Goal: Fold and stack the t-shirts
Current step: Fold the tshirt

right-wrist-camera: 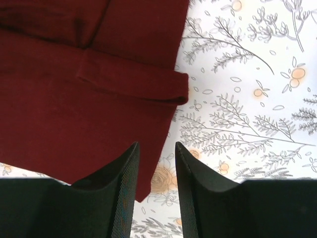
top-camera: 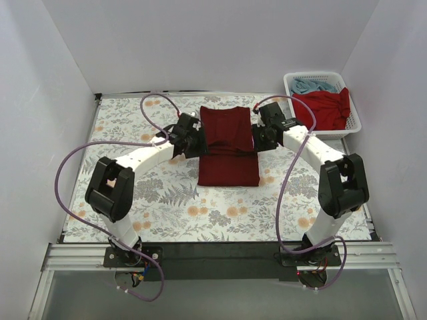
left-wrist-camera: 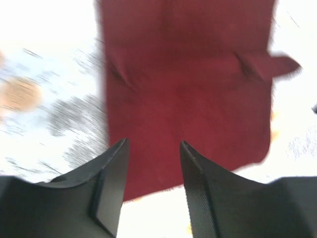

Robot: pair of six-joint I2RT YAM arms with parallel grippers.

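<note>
The dark maroon t-shirt lies flat on the floral table cloth as a long rectangle with both sleeves folded inward. It fills the left wrist view and the left of the right wrist view. My left gripper hovers at the shirt's left edge, open and empty. My right gripper hovers at the shirt's right edge, open and empty. A brighter red t-shirt and a light blue t-shirt lie in the basket.
The white lattice basket stands at the back right corner of the table. White walls enclose the table on the left, back and right. The floral table cloth covers the table in front of the shirt.
</note>
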